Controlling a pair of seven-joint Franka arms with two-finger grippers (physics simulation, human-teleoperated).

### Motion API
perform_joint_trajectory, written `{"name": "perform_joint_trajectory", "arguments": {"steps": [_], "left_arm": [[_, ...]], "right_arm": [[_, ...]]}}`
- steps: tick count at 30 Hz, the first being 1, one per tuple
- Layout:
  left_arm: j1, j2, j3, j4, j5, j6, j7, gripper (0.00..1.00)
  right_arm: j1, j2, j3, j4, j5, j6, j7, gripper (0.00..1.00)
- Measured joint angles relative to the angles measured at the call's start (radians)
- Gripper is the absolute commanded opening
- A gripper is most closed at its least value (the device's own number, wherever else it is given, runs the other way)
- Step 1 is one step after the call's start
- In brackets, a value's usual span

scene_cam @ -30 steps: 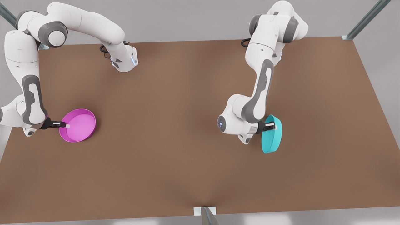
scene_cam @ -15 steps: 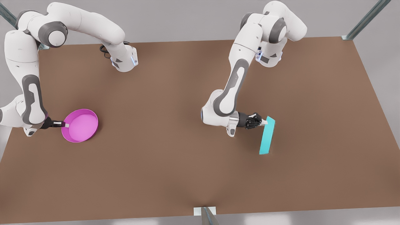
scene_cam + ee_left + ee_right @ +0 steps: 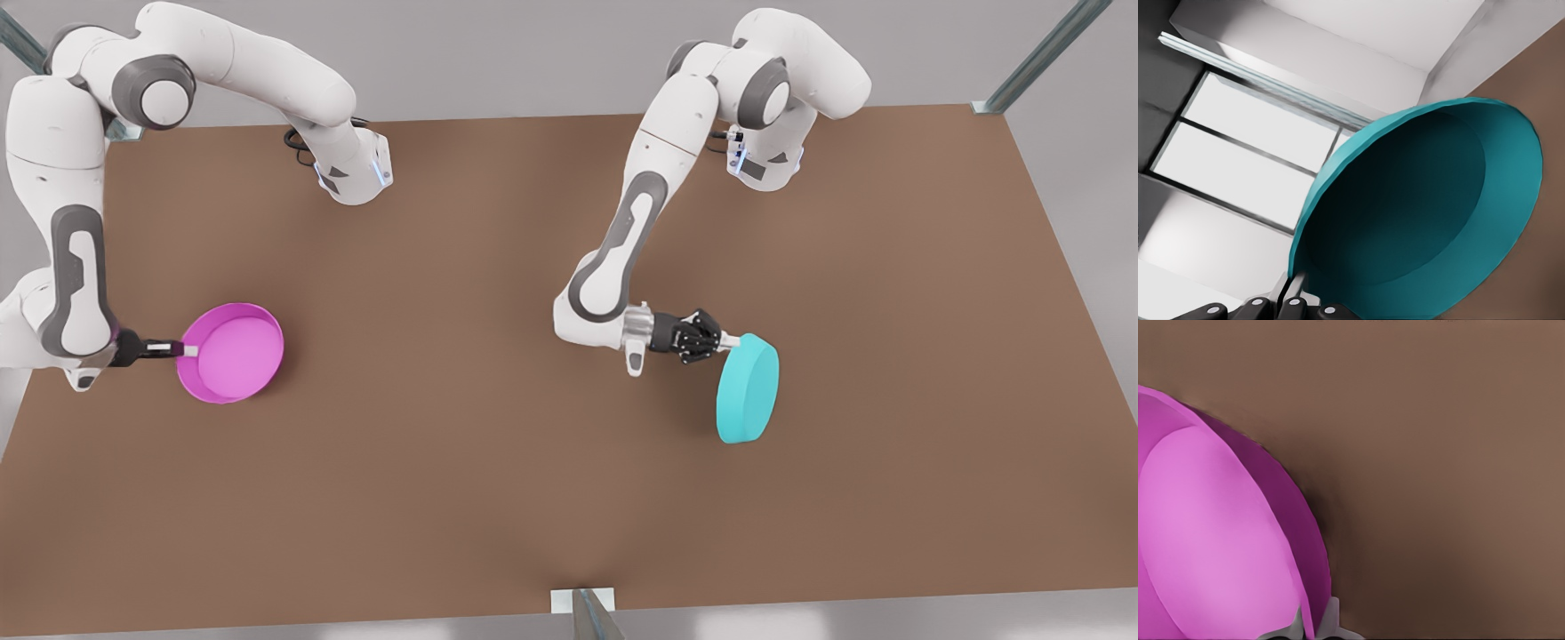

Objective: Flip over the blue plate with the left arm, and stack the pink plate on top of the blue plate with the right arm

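Left gripper clamps the round turquoise blue plate by its rim, tilted past vertical above the brown table. Well apart from it, my right gripper grips the round magenta pink plate.

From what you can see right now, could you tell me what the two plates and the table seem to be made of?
The blue plate, held by the left gripper, looks like matte plastic: uniform colour, no glare. The pink plate, held by the right gripper, looks the same. The table is flat matte brown, perhaps board or laminate; no grain shows.
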Motion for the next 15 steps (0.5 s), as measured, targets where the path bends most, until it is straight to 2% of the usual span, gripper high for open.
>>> {"name": "perform_joint_trajectory", "arguments": {"steps": [9, 15], "left_arm": [[-0.084, 0.033, -0.005, 0.0, 0.03, -0.065, -0.064, 0.21], [-0.154, 0.072, -0.005, 0.003, 0.007, -0.128, -0.088, 0.21]], "right_arm": [[-0.005, -0.008, 0.068, -0.008, 0.041, -0.084, 0.037, 0.21], [-0.002, -0.008, 0.154, -0.011, 0.075, -0.112, 0.056, 0.21]]}}
